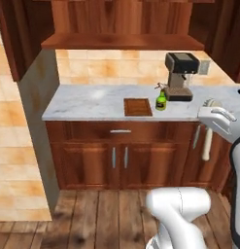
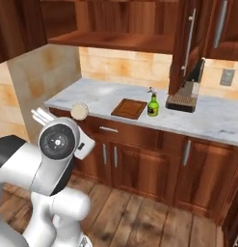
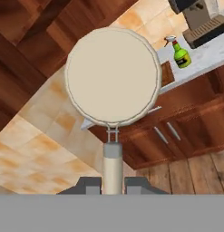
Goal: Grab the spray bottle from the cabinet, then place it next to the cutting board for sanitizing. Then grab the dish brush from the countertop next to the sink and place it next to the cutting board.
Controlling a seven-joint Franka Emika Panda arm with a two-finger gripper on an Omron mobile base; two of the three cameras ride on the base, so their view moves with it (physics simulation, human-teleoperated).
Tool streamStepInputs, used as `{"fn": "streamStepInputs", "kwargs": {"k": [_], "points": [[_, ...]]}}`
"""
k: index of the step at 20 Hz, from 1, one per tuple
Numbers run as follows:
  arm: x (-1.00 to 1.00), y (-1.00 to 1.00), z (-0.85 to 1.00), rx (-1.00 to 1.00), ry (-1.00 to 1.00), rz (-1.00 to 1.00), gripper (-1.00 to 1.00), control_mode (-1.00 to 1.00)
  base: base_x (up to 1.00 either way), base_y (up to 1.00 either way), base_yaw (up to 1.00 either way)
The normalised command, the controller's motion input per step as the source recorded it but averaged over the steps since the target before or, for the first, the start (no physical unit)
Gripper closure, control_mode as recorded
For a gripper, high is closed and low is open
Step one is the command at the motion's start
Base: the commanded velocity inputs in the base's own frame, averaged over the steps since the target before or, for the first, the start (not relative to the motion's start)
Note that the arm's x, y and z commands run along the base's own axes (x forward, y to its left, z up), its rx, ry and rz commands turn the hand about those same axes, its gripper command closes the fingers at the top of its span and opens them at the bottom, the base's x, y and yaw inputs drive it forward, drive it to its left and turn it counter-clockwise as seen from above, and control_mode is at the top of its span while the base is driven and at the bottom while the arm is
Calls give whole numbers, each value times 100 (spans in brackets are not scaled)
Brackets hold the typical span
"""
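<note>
The tool (image 3: 113, 185) is clamped on the handle of the dish brush (image 3: 112, 77), held in the air in front of the table (image 1: 92, 99). The spray bottle (image 1: 161, 100) stands upright on the table just right of the cutting board (image 1: 138, 107), near a coffee machine (image 1: 180, 75)

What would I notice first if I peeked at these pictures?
The big round cream head of the dish brush, held up on its handle in the shut gripper. Next, the bright green spray bottle standing on the white countertop, just right of the brown cutting board.
</note>
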Motion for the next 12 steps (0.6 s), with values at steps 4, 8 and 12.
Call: {"fn": "streamStepInputs", "kwargs": {"k": [4,8,12], "points": [[0,0,0,0,0,0,100,100,100,54,13],[0,0,0,0,0,0,100,100,100,58,0],[0,0,0,0,0,0,100,100,100,22,0]]}}
